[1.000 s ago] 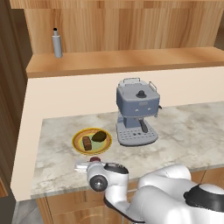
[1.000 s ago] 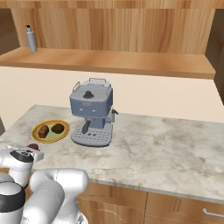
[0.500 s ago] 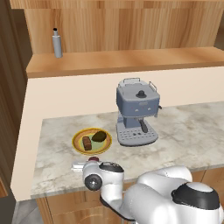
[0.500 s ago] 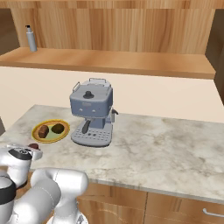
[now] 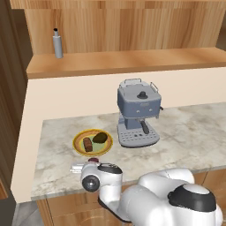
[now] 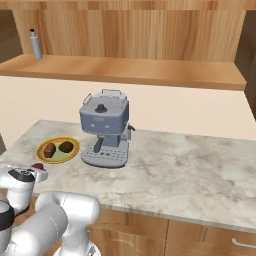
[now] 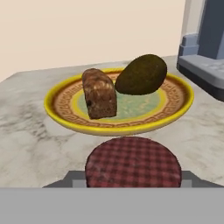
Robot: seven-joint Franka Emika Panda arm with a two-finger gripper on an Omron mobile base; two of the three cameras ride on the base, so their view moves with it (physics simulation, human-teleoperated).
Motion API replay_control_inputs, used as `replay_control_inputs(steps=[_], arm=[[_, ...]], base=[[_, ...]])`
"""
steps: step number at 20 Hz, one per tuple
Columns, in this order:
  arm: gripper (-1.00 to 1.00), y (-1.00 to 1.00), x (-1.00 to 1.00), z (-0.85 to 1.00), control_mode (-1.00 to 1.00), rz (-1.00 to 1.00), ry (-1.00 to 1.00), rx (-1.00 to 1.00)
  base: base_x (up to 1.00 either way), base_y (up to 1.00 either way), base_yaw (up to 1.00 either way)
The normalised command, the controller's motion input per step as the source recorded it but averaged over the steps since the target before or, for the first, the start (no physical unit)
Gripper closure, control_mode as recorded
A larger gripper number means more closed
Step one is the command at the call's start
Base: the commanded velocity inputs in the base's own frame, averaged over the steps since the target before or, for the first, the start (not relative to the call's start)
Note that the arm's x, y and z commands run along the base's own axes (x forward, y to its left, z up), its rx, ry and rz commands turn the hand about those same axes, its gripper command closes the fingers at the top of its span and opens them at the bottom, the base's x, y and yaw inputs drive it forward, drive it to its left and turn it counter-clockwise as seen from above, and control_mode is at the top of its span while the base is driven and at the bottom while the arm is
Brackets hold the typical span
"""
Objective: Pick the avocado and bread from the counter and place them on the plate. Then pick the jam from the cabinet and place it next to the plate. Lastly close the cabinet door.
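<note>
Step in hand, as judged: setting the jam (image 7: 132,162) down next to the plate (image 7: 65,118). The jam's red checked lid sits directly between the jaws of the tool (image 5: 84,167), low over the bench (image 5: 185,137). The pictures do not settle whether the jaws are clamped on the jar or have just slackened off it, so I cannot tell. The plate lies just ahead of the tool, close to the jar but apart from it. The bread (image 7: 99,93) and the avocado (image 7: 141,74) lie on it, bread to the left and avocado to the right as the hand camera sees them, the two near or touching. That part of the task looks finished. To do the step well, the jar's base should rest flat on the stone before the jaws part. They should then open wide enough to clear the lid, and the tool should draw straight back and up, away from the plate rim, so as not to tip the jar. The coffee machine (image 5: 137,114) stands ahead and to the right of the tool, beyond the plate, and is no obstruction to a backward retreat. A grey bottle (image 5: 57,44) stands on the wooden shelf (image 5: 132,62) well above and beyond. Closing the cabinet door remains outstanding.
</note>
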Motion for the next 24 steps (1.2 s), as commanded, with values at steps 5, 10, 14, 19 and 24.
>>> replay_control_inputs(steps=[5, 10, 14, 19, 24], arm=[[-1.0, -0.02, 0.0, -0.01, -1.0, 0.0, -0.02, 0.0], [-1.0, 0.0, -0.1, 0.0, -1.0, 0.0, -0.01, 0.01], [-1.0, -0.01, -0.14, 0.0, -1.0, 0.0, 0.0, 0.0], [-1.0, -0.02, -0.51, 0.11, -1.0, 0.0, 0.0, 0.08], [-1.0, 0.0, -0.58, 0.5, -1.0, 0.0, 0.0, 0.13]], base=[[0.0, 0.0, 0.0], [0.0, 0.0, 0.0], [0.0, 0.0, 0.0], [0.0, 0.0, 0.0], [0.0, 0.0, 0.0]])
